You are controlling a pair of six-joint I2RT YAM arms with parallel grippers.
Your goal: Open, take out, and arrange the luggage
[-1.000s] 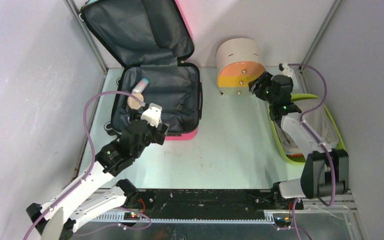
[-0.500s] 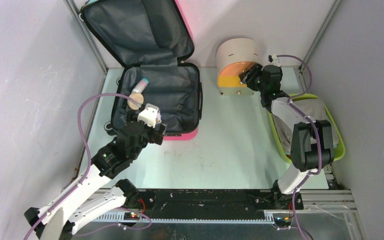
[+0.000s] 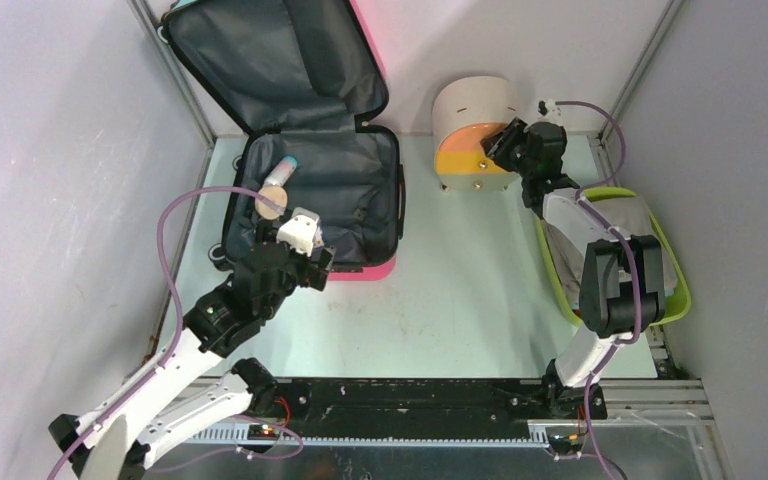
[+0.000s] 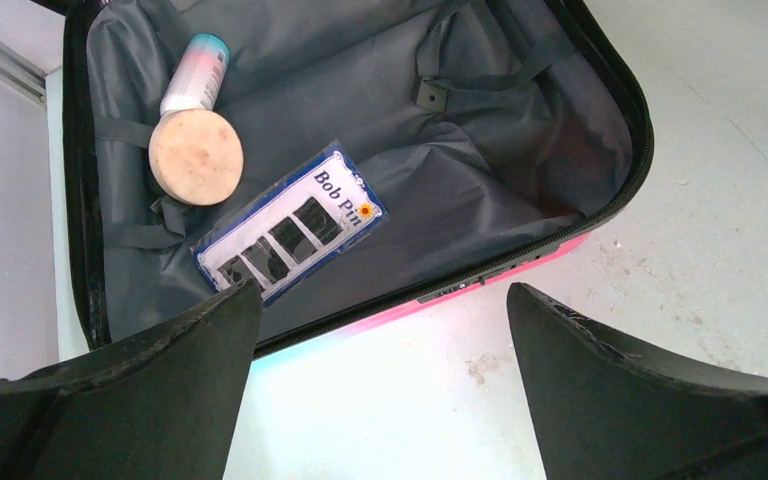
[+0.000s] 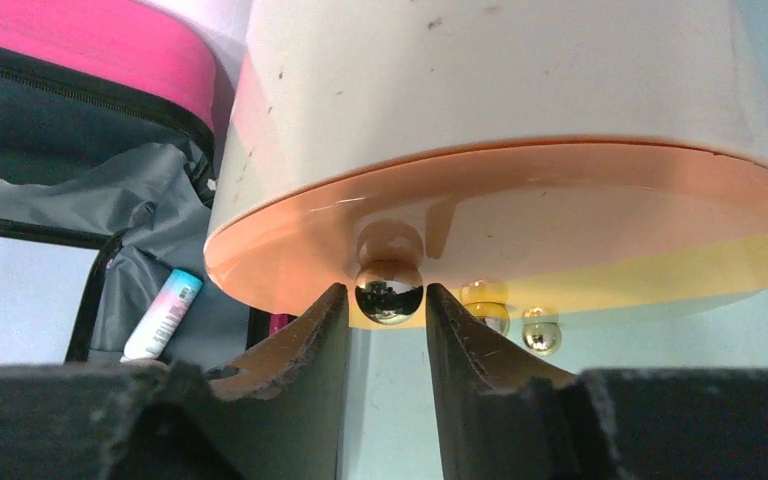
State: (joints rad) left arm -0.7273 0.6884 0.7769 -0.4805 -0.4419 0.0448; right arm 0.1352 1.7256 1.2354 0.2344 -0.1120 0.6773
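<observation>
**Mia:** Where is the luggage (image 3: 352,195)?

**Tom:** It lies open at the far left of the worktop (image 3: 460,290), close to the left wall. Its lid (image 3: 260,60) stands up in the back corner. You can see the grey inside and a pink edge in front.

**Mia:** What is in it?

**Tom:** A tube (image 4: 195,75), a round tan disc (image 4: 196,158) and a blue card (image 4: 290,230) that says "Bob Pin". The tube's end touches the disc. The card lies just beside the disc, nearer the front.

**Mia:** And the left claw (image 4: 380,300)?

**Tom:** It hangs over the front edge of the luggage, spread wide, with nothing in it. From above, the left arm hides the card.

**Mia:** What about the right claw (image 5: 388,300)?

**Tom:** It is at the beige drum (image 3: 475,115), which lies on its side at the back, right of the luggage. One finger stands on each side of a shiny knob (image 5: 389,285) on the drum's orange face. I cannot tell if they squeeze it. Two gold knobs (image 5: 485,300) sit just beside it.

**Mia:** Anything else?

**Tom:** A green tray (image 3: 682,292) with a grey cloth (image 3: 650,225) on the right. The right arm reaches across it.
</observation>
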